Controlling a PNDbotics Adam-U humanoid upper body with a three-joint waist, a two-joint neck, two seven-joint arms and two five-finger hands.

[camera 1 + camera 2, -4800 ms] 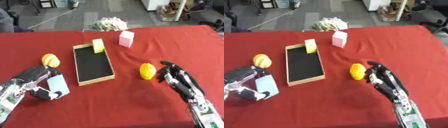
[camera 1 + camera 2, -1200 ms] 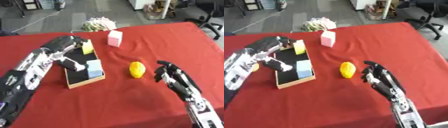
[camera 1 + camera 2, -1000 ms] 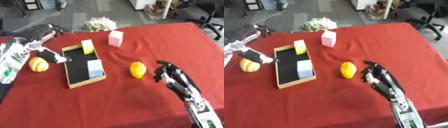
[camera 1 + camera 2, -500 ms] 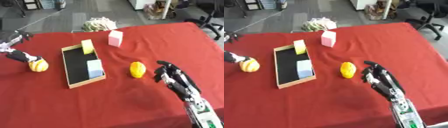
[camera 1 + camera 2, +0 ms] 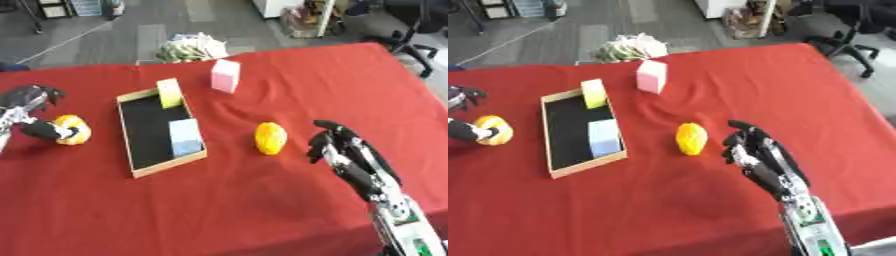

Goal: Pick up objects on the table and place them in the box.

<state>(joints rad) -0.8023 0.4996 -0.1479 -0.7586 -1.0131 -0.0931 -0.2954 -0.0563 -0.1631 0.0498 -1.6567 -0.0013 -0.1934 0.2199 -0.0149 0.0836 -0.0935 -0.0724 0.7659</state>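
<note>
A shallow wooden box (image 5: 169, 165) with a black floor lies left of centre on the red table. A light blue block (image 5: 185, 137) lies inside it, and a yellow block (image 5: 169, 93) stands at its far end. A pink block (image 5: 225, 75) stands on the cloth behind the box. To the box's right lies a yellow lemon-shaped object (image 5: 270, 138). An orange round fruit (image 5: 71, 129) sits at the far left. My left hand (image 5: 29, 98) hovers by it, fingers spread, thumb against its left side. My right hand (image 5: 344, 150) is open, just right of the lemon and apart from it.
A pale bundle (image 5: 191, 47) lies at the table's far edge. The red cloth (image 5: 227, 210) stretches toward me in front of the box. An office chair (image 5: 411, 30) stands on the floor beyond the far right corner.
My left hand left the light blue block in the box and drew back leftward to the orange fruit. The right hand has stayed beside the lemon. The camera shifted a little.
</note>
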